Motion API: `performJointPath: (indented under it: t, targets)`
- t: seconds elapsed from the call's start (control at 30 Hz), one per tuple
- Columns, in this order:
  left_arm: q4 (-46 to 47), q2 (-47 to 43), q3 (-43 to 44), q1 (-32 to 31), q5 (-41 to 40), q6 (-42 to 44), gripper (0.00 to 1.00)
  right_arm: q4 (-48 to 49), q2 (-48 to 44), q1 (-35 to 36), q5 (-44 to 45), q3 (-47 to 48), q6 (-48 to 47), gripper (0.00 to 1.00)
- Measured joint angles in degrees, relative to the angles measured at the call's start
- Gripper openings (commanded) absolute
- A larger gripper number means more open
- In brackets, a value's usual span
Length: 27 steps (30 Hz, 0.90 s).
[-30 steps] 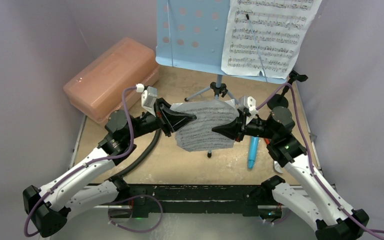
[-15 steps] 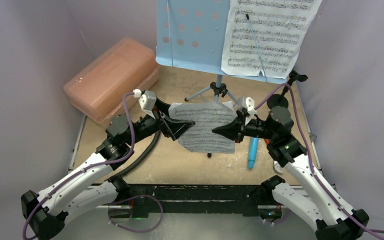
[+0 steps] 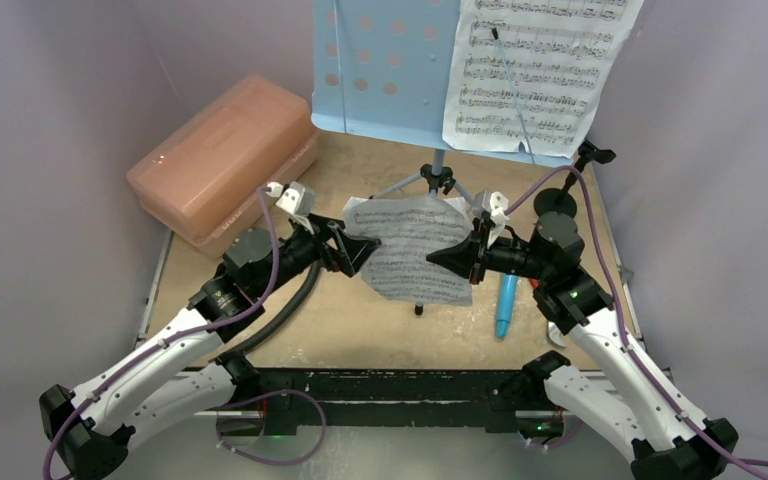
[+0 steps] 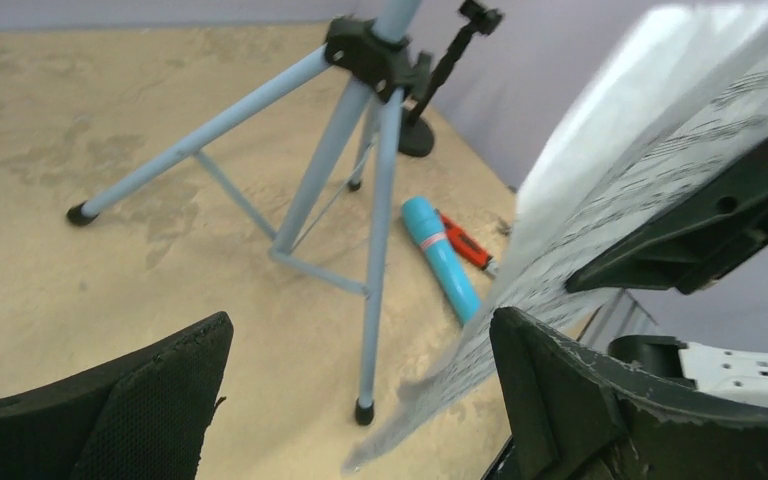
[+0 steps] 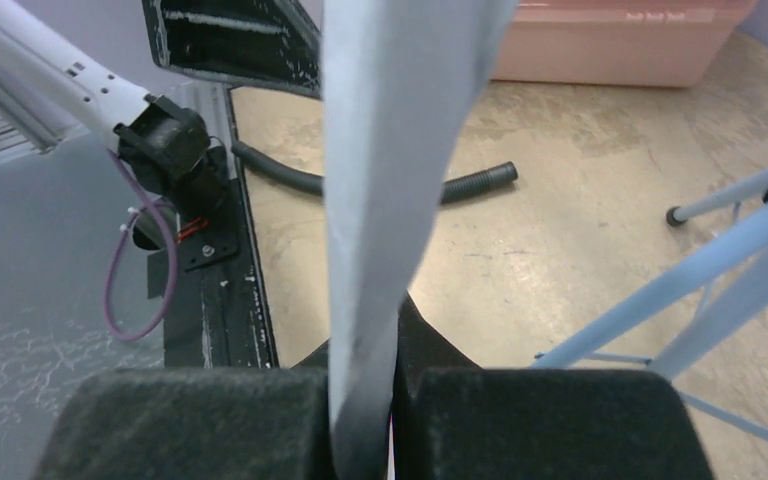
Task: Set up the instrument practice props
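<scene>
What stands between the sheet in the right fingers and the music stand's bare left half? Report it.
A leg of the stand's light-blue tripod. The sheet, pinched by the right gripper, hangs below the music stand's bare half; the left gripper, fingers open, sits at the sheet's left edge, not above it.

Music stand (image 3: 385,65) and its clipped page (image 3: 530,80) are cut off by the top edge. Held page (image 3: 412,252) hides the tripod (image 3: 438,178) near leg down to the foot. Mic stand (image 3: 560,198) base and microphone (image 3: 506,305) top sit partly behind right arm (image 3: 560,275). Right wrist view: held page is edge-on, print probably unreadable.
</scene>
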Motion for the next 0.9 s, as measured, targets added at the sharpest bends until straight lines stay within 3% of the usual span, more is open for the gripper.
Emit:
performJointPath:
  t: [0.2,0.6,0.9]
  targets:
    - [-6.56,1.38,-0.04,0.00,-4.66,-1.07,1.00,-2.12,0.00,0.00,5.84,0.00,0.81,0.00]
    - [-10.80,5.11,-6.58,0.00,-13.14,-6.71,0.99,-9.01,-0.68,0.00,17.57,0.50,4.68,0.00]
    - [-17.40,18.25,-2.93,0.07,-17.38,-9.53,0.99,-13.70,-0.68,0.00,22.62,3.78,8.68,0.00]
